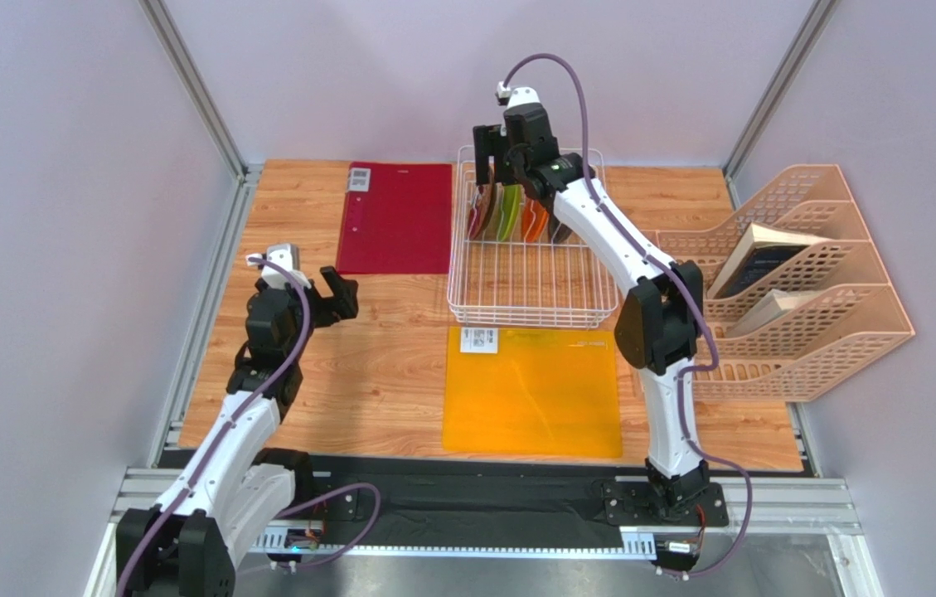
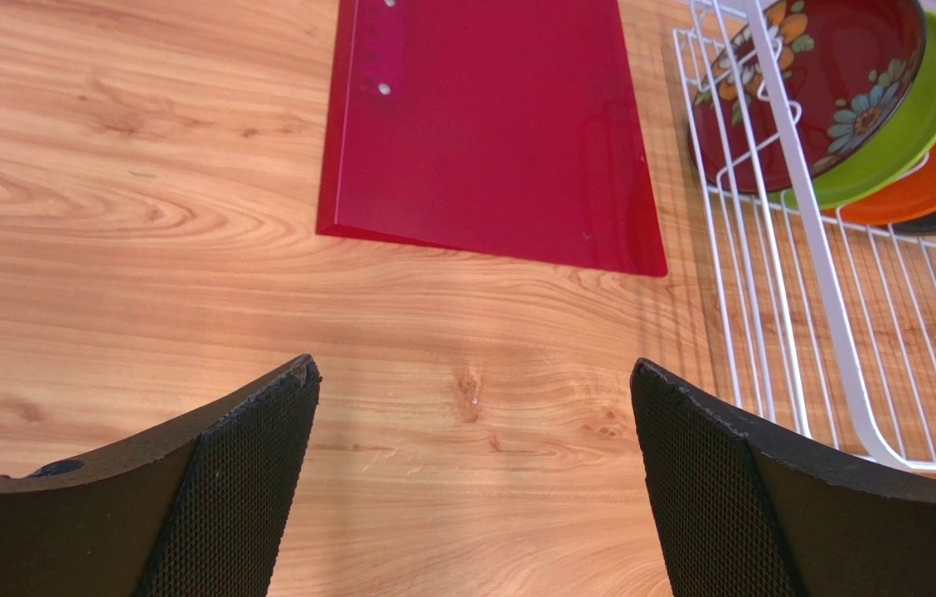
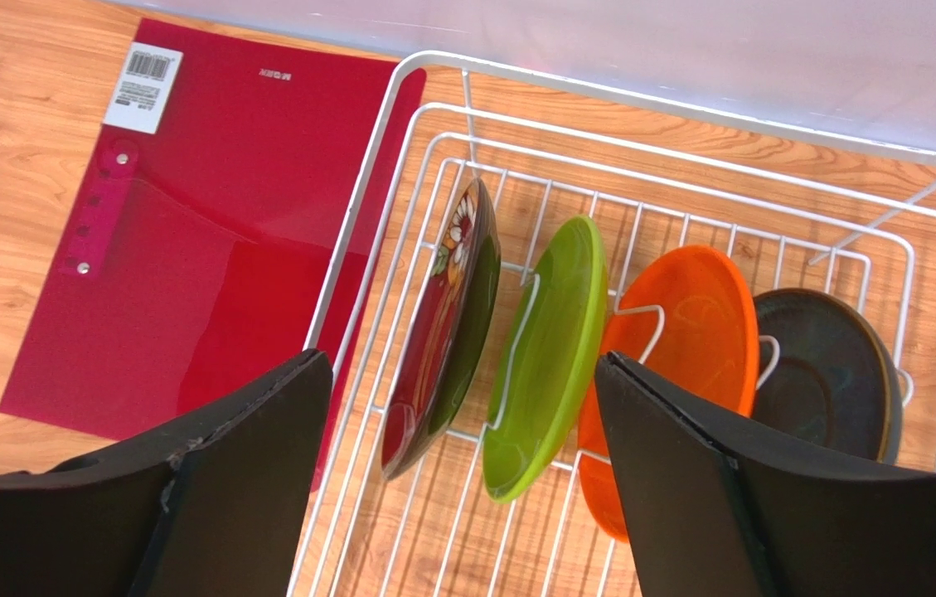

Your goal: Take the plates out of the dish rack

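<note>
Left hand (image 2: 473,373): spread fully wide, gripping nothing, hanging well above bare tabletop (image 2: 124,224). Ahead of it, a red mat (image 2: 491,137) flat on the wood. Ahead and to its right, the white wire dish rack (image 2: 836,311), well apart from the fingertips.

Right hand (image 3: 466,361): opened wide too, closed on nothing, poised above the far left part of the rack. Directly below the gap between its fingers, the dark red patterned plate (image 3: 448,336) and the lime green plate (image 3: 554,348), both on edge between the tines, untouched. Partly behind the right finger, the orange plate (image 3: 684,336). Further right again, the dark teal-grey plate (image 3: 828,373), last in the row. All four side by side in the rack's far part.

To this hand's left, beyond the rack's rim, the red mat again. Seen from above, well off to its right, peach file holders (image 1: 797,299). Back toward the arm bases, an orange mat (image 1: 532,392) just beside the rack's near edge.
</note>
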You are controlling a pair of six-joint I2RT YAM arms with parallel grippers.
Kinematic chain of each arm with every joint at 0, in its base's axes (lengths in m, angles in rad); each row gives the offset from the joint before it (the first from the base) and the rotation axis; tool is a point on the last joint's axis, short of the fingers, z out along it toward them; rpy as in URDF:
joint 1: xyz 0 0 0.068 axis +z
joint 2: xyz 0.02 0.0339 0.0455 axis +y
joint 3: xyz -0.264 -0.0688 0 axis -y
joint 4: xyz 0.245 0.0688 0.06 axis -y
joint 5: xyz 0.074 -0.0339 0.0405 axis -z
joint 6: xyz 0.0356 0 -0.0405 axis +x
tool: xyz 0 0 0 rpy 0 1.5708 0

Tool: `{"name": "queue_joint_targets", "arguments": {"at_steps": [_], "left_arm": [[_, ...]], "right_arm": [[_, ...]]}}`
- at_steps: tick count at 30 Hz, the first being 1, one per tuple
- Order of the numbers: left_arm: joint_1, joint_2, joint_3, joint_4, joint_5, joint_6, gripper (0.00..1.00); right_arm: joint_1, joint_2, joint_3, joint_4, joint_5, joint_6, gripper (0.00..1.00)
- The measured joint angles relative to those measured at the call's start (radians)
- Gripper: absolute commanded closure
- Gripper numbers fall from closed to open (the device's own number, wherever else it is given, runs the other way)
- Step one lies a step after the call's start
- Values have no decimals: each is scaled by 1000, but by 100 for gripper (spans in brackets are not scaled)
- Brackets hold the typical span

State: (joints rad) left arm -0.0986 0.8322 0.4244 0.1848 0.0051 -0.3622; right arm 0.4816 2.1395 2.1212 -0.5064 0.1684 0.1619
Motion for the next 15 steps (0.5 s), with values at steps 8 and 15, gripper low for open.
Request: {"name": "queue_joint_targets", "arguments": {"at_steps": [8, 15], "left_arm": [[0, 67, -1, 35, 18, -14, 1], [0, 69, -16, 56, 19, -14, 1]], "right_arm": [[23, 105, 107, -32, 23, -26, 21], [45, 168, 132, -45, 61, -36, 21]]}}
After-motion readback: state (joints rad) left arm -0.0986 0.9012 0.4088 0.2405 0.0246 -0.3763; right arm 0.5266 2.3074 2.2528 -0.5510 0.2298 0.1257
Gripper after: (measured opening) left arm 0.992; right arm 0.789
